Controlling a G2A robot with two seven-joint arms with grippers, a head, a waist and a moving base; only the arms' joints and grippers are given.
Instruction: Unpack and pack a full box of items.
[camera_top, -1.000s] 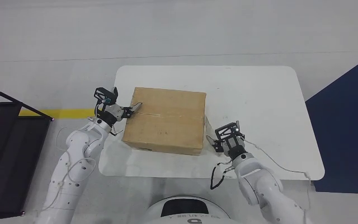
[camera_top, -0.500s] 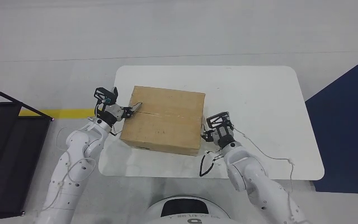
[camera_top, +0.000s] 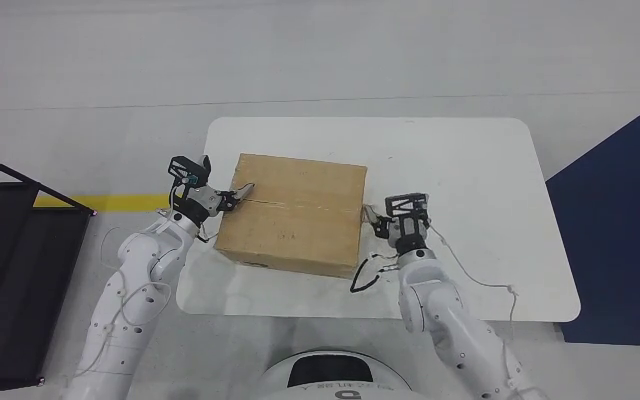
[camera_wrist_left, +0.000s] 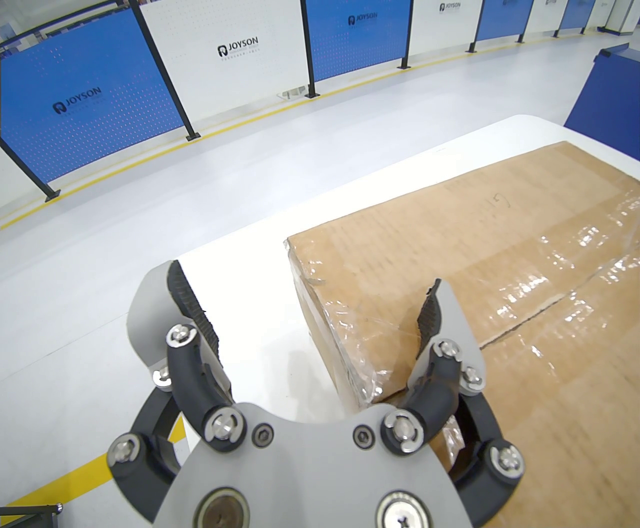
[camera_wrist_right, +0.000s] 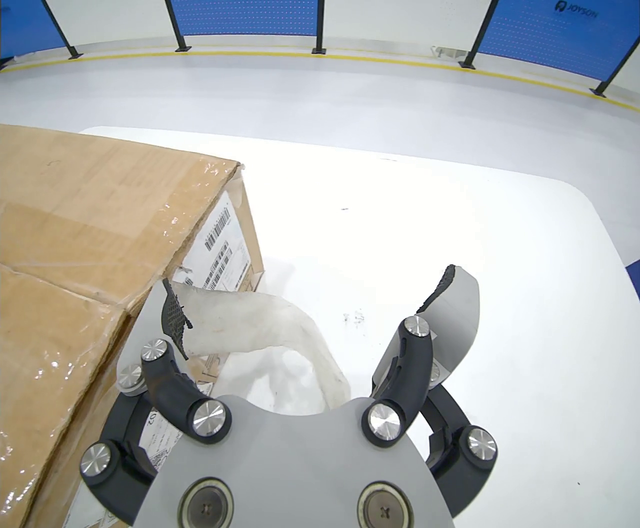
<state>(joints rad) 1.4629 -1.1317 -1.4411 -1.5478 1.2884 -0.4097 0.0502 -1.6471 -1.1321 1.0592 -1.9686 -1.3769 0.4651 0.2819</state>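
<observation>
Cardboard box (camera_top: 295, 213) lies between left end effector (camera_wrist_left: 304, 281) and right end effector (camera_wrist_right: 310, 282).

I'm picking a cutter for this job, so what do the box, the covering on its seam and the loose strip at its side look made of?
Box: brown cardboard, matte, with worn corners. Seam tape: clear glossy plastic film, wrinkled and catching glare. Loose strip: whitish, translucent and curling; probably peeled tape, not certain.
</observation>
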